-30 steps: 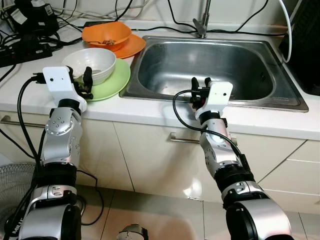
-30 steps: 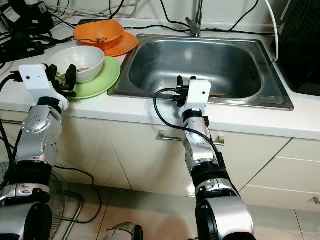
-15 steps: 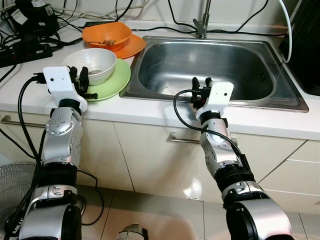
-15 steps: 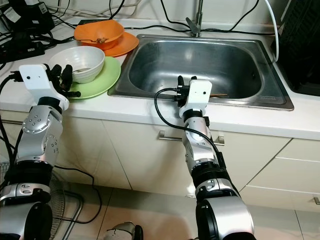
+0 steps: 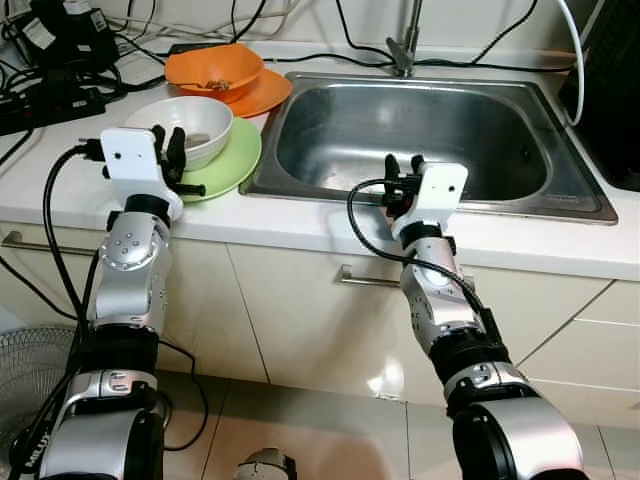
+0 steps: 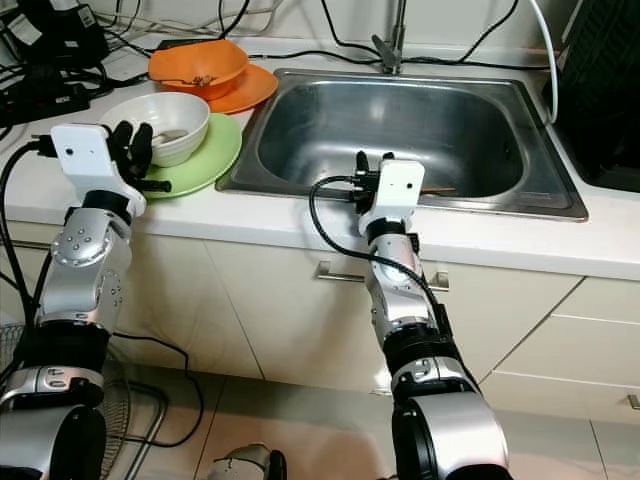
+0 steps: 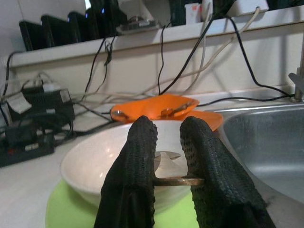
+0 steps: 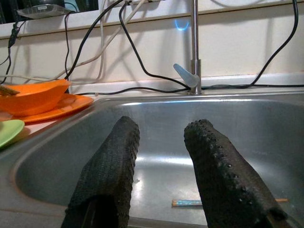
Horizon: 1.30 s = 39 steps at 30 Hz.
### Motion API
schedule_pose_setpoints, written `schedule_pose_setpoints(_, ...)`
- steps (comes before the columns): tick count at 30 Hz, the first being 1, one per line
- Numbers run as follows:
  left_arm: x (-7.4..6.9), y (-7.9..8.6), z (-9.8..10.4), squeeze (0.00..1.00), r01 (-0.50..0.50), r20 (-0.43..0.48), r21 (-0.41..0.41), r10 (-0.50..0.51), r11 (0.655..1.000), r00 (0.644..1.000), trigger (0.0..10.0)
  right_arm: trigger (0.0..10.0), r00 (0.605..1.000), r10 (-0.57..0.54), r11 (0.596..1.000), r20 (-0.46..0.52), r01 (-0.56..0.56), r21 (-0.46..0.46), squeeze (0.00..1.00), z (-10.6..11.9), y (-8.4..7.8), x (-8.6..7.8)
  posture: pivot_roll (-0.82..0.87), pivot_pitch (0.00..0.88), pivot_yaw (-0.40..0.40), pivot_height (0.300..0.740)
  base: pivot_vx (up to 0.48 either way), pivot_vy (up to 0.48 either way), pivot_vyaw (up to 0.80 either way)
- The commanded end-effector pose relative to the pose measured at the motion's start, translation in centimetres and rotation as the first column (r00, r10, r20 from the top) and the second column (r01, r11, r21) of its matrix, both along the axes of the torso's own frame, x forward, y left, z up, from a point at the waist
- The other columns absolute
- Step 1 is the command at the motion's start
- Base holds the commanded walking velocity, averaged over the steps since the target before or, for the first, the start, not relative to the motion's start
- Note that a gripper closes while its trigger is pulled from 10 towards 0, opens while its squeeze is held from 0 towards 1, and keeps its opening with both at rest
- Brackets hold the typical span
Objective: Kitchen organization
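Left claw (image 5: 168,150) closed on thin spoon handle (image 7: 178,181), held crosswise between the fingers, just before white bowl (image 5: 185,125) on green plate (image 5: 232,160) on the bench. Handle's long axis across the claw; sink (image 5: 420,130) lying to the right. Right claw (image 5: 402,178) open and holding nothing, at sink's front rim, nearer to basin, above chopstick (image 8: 190,203) on the bottom.
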<state>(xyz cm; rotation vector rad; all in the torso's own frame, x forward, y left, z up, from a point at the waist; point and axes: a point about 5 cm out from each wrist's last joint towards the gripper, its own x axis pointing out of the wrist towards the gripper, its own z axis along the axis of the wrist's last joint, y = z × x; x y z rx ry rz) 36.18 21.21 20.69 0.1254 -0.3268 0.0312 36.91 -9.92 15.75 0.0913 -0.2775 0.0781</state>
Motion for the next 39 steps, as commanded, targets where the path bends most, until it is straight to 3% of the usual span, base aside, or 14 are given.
schedule_pose_setpoints(1, -0.1, -0.1, 1.6, 0.0, -0.006, 0.07, 0.044, 0.003, 0.999, 0.998, 0.0, 10.0, 1.0, 0.005, 1.0, 0.013, -0.005, 0.008, 0.0, 0.4, 0.2, 0.1, 0.21, 0.0, 0.064, 0.74, 0.0, 0.0, 0.0)
schedule_pose_setpoints(8, -0.6, -1.3, 4.5, 0.0, -0.017, 0.193, 0.202, -0.023, 0.979, 0.981, 0.0, 10.0, 1.0, 0.002, 1.0, 0.012, -0.002, 0.005, 0.0, 0.4, 0.0, 0.1, 0.21, 0.0, 0.063, 0.74, 0.0, 0.0, 0.0)
schedule_pose_setpoints(9, -0.7, -1.6, 4.8, 0.0, -0.017, 0.208, 0.226, -0.031, 0.974, 0.978, 0.7, 10.0, 1.0, 0.001, 1.0, 0.012, -0.001, 0.005, 0.0, 0.4, 0.0, 0.1, 0.21, 0.0, 0.063, 0.74, 0.0, 0.0, 0.0)
schedule_pose_setpoints(10, -0.8, -2.3, 5.6, 0.0, -0.011, 0.242, 0.272, -0.057, 0.962, 0.969, 10.0, 10.0, 1.0, 0.001, 1.0, 0.011, -0.001, 0.004, 0.0, 0.3, 0.0, 0.1, 0.21, 0.0, 0.062, 0.74, 0.0, 0.0, 0.0)
schedule_pose_setpoints(12, -0.9, -2.7, 6.1, 0.0, -0.002, 0.26, 0.287, -0.076, 0.958, 0.963, 10.0, 10.0, 1.0, 0.001, 1.0, 0.01, -0.001, 0.004, 0.0, 0.3, 0.0, 0.1, 0.21, 0.0, 0.062, 0.74, 0.0, 0.0, 0.0)
schedule_pose_setpoints(17, -1.4, -6.8, 7.7, 0.0, 0.166, 0.279, 0.36, -0.276, 0.918, 0.92, 10.0, 10.0, 1.0, 0.003, 1.0, 0.01, -0.003, -0.006, 0.0, 0.3, 0.0, 0.1, 0.21, 0.0, 0.065, 0.74, 0.0, 0.0, 0.0)
schedule_pose_setpoints(22, -1.7, -8.7, 7.9, 0.0, 0.278, 0.261, 0.328, -0.37, 0.903, 0.892, 10.0, 10.0, 1.0, 0.007, 1.0, 0.019, -0.006, -0.025, 0.0, 0.4, 0.0, 0.1, 0.2, 0.0, 0.067, 0.74, 0.0, 0.0, 0.0)
schedule_pose_setpoints(23, -1.7, -8.9, 7.9, 0.0, 0.307, 0.254, 0.301, -0.386, 0.903, 0.887, 10.0, 10.0, 1.0, 0.001, 0.999, 0.025, 0.0, -0.042, 0.23, 0.5, -0.1, 0.1, 0.2, 0.0, 0.066, 0.74, 0.0, 0.0, 0.0)
schedule_pose_setpoints(24, -1.7, -9.1, 7.9, 0.0, 0.329, 0.248, 0.278, -0.399, 0.902, 0.883, 10.0, 10.0, 0.999, -0.003, 0.998, 0.032, 0.005, -0.057, 0.83, 0.6, -0.2, 0.1, 0.19, 0.0, 0.066, 0.74, 0.0, 0.0, 0.0)
schedule_pose_setpoints(25, -1.7, -9.3, 7.9, 0.0, 0.356, 0.241, 0.246, -0.413, 0.901, 0.878, 10.0, 10.0, 0.999, -0.003, 0.997, 0.042, 0.007, -0.082, 1.0, 0.7, -0.4, 0.1, 0.19, 0.0, 0.066, 0.74, 0.0, 0.0, 0.0)
schedule_pose_setpoints(28, -1.7, -9.3, 7.9, 0.0, 0.366, 0.237, 0.233, -0.417, 0.901, 0.877, 10.0, 10.0, 0.999, -0.002, 0.994, 0.053, 0.008, -0.113, 1.0, 0.8, -0.4, 0.1, 0.19, 0.0, 0.07, 0.74, 0.0, 0.0, 0.0)
schedule_pose_setpoints(31, -1.7, -9.3, 7.7, 0.0, 0.391, 0.222, 0.195, -0.429, 0.9, 0.876, 10.0, 10.0, 0.99, 0.039, 0.949, 0.139, 0.007, -0.316, 1.0, 1.7, 0.1, 0.0, 0.19, 0.0, 0.071, 0.74, 0.0, 0.0, 0.0)
schedule_pose_setpoints(37, -1.8, -9.1, 7.6, 0.0, 0.411, 0.212, 0.154, -0.436, 0.899, 0.875, 10.0, 10.0, 0.975, 0.112, 0.901, 0.189, -0.02, -0.433, 1.0, 2.5, 1.3, 0.0, 0.19, 0.001, 0.07, 0.74, 0.0, 0.0, 0.0)
schedule_pose_setpoints(39, -1.8, -9.1, 7.4, 0.0, 0.426, 0.195, 0.144, -0.448, 0.893, 0.873, 10.0, 10.0, 0.965, 0.171, 0.858, 0.197, -0.048, -0.511, 1.0, 2.7, 2.4, -0.1, 0.19, 0.002, 0.066, 0.74, 0.0, 0.0, 0.0)
